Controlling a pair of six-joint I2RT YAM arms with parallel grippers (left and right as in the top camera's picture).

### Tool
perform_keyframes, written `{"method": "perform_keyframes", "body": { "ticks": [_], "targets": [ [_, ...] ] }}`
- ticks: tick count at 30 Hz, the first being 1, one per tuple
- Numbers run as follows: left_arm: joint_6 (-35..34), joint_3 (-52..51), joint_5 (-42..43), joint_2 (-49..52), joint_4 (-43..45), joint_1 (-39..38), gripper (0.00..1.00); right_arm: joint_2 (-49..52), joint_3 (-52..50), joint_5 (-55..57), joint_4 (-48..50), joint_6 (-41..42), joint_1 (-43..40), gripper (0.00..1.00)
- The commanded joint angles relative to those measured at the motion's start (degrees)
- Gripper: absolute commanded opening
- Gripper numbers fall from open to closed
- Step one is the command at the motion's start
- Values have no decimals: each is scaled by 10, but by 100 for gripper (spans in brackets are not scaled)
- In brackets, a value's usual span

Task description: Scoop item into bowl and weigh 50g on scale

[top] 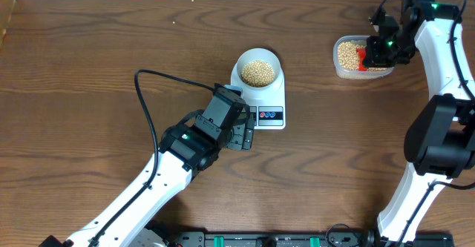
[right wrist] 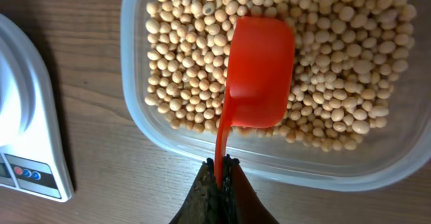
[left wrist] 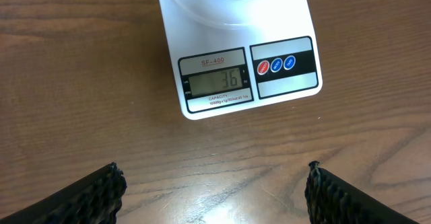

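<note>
Right claw point(right wrist: 221, 167): pressed together, pinching the thin handle of a red scoop point(right wrist: 259, 72) edge-on between the fingertips. The scoop head sits inside the clear tub point(right wrist: 145, 126), down on the beans point(right wrist: 182, 62); beans ring it on all sides. No beans show on the red face turned to the wrist camera. Overhead, this claw hangs over the tub at the table's point(top: 111, 39) far right, well apart from the scale point(top: 273, 100).

Left claw point(left wrist: 214, 183): spread wide, holding and touching nothing. Its two black fingers point(left wrist: 101, 190) show at the bottom corners of the wrist view, with bare wood between them. It hovers just in front of the scale's display side.

The bowl point(top: 241, 63) stands on the scale's platform, with a heap of beans inside. The display point(left wrist: 215, 81) reads 36. Round buttons point(left wrist: 276, 66), red and blue, sit right of the display. More beans fill the tub, which sits right of the scale.
</note>
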Motion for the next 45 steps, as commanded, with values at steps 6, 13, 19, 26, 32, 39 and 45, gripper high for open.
{"method": "perform_keyframes", "body": {
  "ticks": [6, 13, 19, 26, 32, 39, 45],
  "targets": [
    [3, 0, -5, 0, 1, 2, 88, 6, 3, -67, -8, -9, -6, 1],
    [3, 0, -5, 0, 1, 2, 88, 6, 3, -135, -17, -19, -46, 1],
    [3, 0, -5, 0, 1, 2, 88, 6, 3, -176, -19, -20, -89, 1],
    [3, 0, -5, 0, 1, 2, 88, 6, 3, -241, -30, -45, -131, 1],
    [3, 0, -5, 0, 1, 2, 88, 6, 3, -286, -38, -63, -157, 1],
    [3, 0, -5, 0, 1, 2, 88, 6, 3, -318, -48, -72, -178, 1],
    [3, 0, -5, 0, 1, 2, 88, 6, 3, -352, -53, -73, -189, 1]
  ]
}}
